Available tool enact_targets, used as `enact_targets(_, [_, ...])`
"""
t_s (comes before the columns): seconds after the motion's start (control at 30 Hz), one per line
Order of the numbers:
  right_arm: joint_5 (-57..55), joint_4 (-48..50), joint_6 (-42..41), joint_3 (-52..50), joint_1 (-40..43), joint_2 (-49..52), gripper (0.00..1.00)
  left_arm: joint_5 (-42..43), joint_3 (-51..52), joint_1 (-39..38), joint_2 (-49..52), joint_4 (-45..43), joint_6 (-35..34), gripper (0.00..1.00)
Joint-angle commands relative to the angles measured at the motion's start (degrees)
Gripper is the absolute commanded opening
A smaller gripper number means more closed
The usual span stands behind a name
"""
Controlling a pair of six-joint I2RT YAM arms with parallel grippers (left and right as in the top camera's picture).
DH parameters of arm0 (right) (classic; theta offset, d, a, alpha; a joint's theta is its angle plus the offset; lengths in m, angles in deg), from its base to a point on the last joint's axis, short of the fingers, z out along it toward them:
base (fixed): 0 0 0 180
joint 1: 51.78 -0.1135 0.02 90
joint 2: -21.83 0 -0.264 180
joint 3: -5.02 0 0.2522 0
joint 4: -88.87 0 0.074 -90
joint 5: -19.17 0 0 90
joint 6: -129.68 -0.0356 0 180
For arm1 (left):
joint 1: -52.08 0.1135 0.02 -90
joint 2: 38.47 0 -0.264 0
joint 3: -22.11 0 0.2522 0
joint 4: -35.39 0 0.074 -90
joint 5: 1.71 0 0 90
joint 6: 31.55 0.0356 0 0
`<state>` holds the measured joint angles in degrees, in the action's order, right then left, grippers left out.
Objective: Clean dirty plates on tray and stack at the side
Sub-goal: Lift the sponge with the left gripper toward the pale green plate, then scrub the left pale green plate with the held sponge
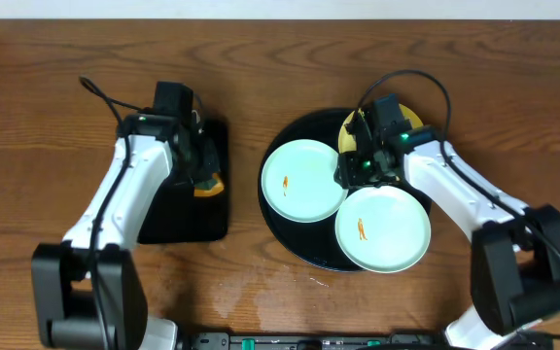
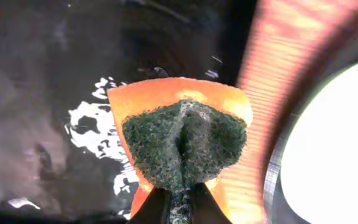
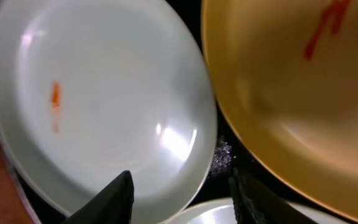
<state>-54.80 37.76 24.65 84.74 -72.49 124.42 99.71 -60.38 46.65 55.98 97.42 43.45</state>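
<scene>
The round black tray (image 1: pixel 295 239) holds three plates. A mint plate (image 1: pixel 302 180) with an orange smear lies on its left, a second smeared mint plate (image 1: pixel 384 229) at its front right, and the yellow plate (image 1: pixel 414 116) at the back, mostly hidden under my right arm. My right gripper (image 1: pixel 358 167) is open low between them. In the right wrist view its fingers (image 3: pixel 182 199) straddle the mint plate's (image 3: pixel 104 106) rim beside the smeared yellow plate (image 3: pixel 291 93). My left gripper (image 1: pixel 203 175) is shut on an orange sponge (image 2: pixel 179 124) with a green scrub face.
A smaller rectangular black tray (image 1: pixel 183 219) lies under my left gripper on the wooden table (image 1: pixel 66 87). A small wet patch (image 1: pixel 261 306) shows on the wood near the front edge. Cables run from both arms.
</scene>
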Motion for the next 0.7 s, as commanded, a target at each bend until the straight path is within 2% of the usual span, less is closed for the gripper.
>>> enact_targets(0.0, [-0.63,0.63,-1.7,0.94,-1.25,3.1,0.46,8.81,-1.88,-0.28,-3.65,-0.59,-0.09,0.07])
enact_targets(0.17, [-0.61,3.21,-2.23,0.94,-1.27,5.68,0.32,10.25,-1.88,-3.21,-4.35,-1.86,-0.07,0.08])
enact_targets(0.23, [-1.31,3.93,-3.3,0.94,-1.31,6.8,0.19,10.23,-1.86,-5.46,-4.33,-2.4,-0.09,0.07])
enact_targets(0.3, [-2.82,3.78,-5.46,0.94,-1.36,8.17,0.02,10.21,-1.86,-8.15,-4.33,-3.74,-0.09,0.07])
enact_targets(0.5, [-5.31,3.61,-7.52,0.96,-1.36,8.63,0.01,6.64,-1.68,-16.87,-3.69,-9.38,-0.59,0.07])
enact_targets(0.67, [-9.99,2.21,-9.79,0.96,-1.36,8.26,0.01,2.86,-1.64,-21.59,-1.14,-12.2,-4.63,0.08])
